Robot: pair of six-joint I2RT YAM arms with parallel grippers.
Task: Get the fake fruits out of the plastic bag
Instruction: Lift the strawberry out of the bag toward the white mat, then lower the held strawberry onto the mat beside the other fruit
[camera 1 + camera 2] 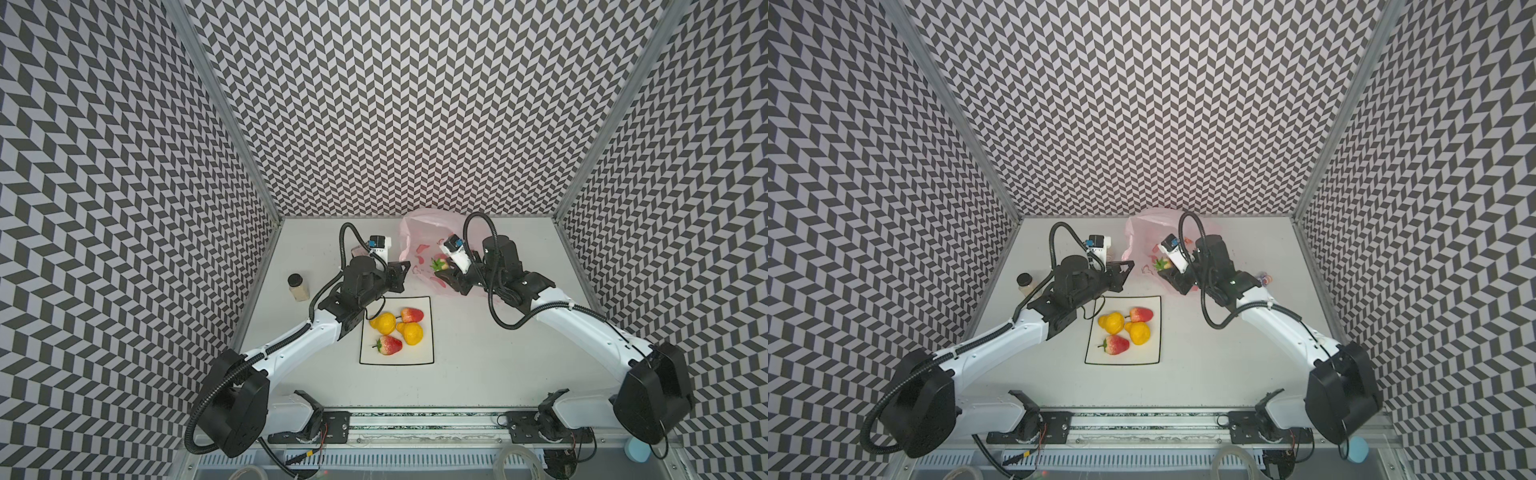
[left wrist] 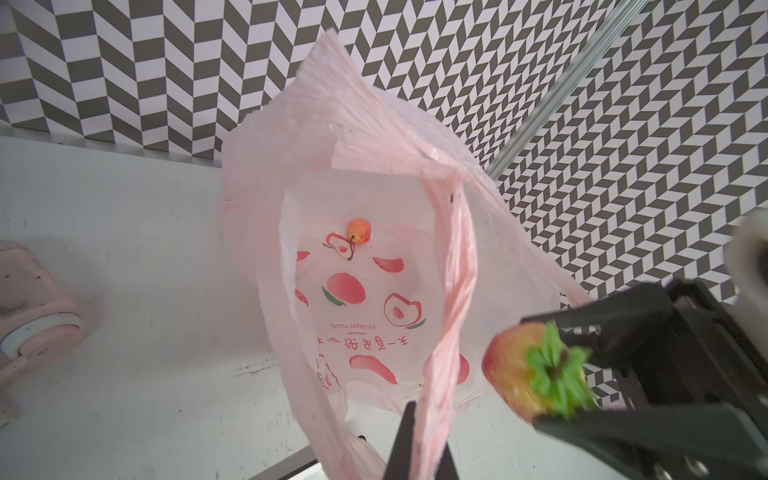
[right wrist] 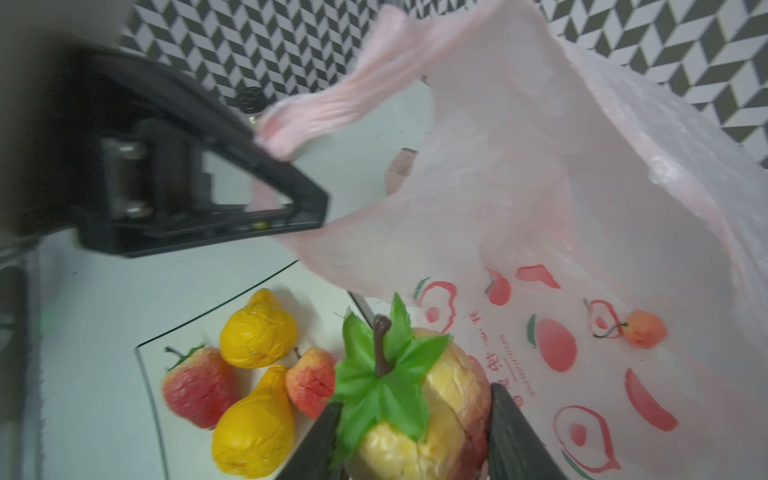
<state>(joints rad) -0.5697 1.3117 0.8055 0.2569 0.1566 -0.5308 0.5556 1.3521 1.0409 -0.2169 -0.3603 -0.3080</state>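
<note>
The pale pink plastic bag (image 1: 417, 232) (image 1: 1140, 232) stands at the back of the table, its mouth held open. My left gripper (image 1: 405, 266) (image 2: 424, 436) is shut on one bag handle (image 2: 453, 291). My right gripper (image 1: 441, 272) (image 3: 415, 399) is shut on a yellowish-red strawberry (image 3: 449, 399) (image 2: 515, 370) with a green leaf cap, just outside the bag's mouth. One small pink-orange round fruit (image 2: 359, 230) (image 3: 644, 328) lies inside the bag. Two yellow pears (image 1: 384, 323) (image 1: 411, 333) and two strawberries (image 1: 412, 315) (image 1: 390, 345) lie on the white plate (image 1: 428, 357).
A small jar with a dark lid (image 1: 298, 286) stands to the left of my left arm. A pink boxy toy (image 2: 33, 299) sits on the table left of the bag. The patterned back wall (image 1: 415, 124) rises directly behind the bag.
</note>
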